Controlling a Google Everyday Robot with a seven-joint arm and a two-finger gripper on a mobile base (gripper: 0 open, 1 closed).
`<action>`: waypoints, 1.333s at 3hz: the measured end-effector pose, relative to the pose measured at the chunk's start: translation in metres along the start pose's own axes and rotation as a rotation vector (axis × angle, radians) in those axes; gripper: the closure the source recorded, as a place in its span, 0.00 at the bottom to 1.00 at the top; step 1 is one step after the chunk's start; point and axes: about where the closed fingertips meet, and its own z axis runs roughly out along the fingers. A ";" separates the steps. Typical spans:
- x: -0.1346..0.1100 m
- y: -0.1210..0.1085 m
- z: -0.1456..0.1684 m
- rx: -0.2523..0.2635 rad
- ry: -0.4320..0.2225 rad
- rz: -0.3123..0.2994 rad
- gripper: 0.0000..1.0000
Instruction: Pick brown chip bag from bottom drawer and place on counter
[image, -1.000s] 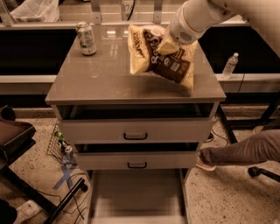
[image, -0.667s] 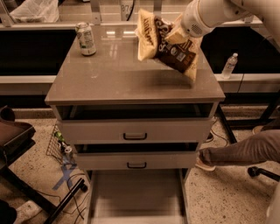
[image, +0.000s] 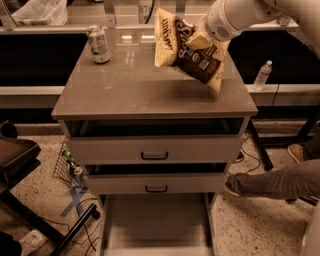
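Note:
The brown chip bag, dark brown in the centre with cream-yellow edges, hangs tilted in the air above the back right part of the counter. My gripper, at the end of the white arm coming in from the upper right, is opening at the bag's upper edge. The bag casts a shadow on the counter and does not touch it. The bottom drawer is pulled far out at the bottom of the view, and its flat floor shows nothing on it.
A drink can stands at the counter's back left. The two upper drawers are slightly open. A water bottle stands on the shelf to the right. A person's leg reaches in from the right.
The gripper has lifted the bag a little higher above the counter and turned it more upright. The can and the drawers have not moved.

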 end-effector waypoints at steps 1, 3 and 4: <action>-0.001 0.002 0.003 -0.006 -0.001 -0.001 0.28; -0.001 0.004 0.007 -0.012 -0.001 -0.002 0.00; -0.001 0.004 0.007 -0.012 -0.001 -0.002 0.00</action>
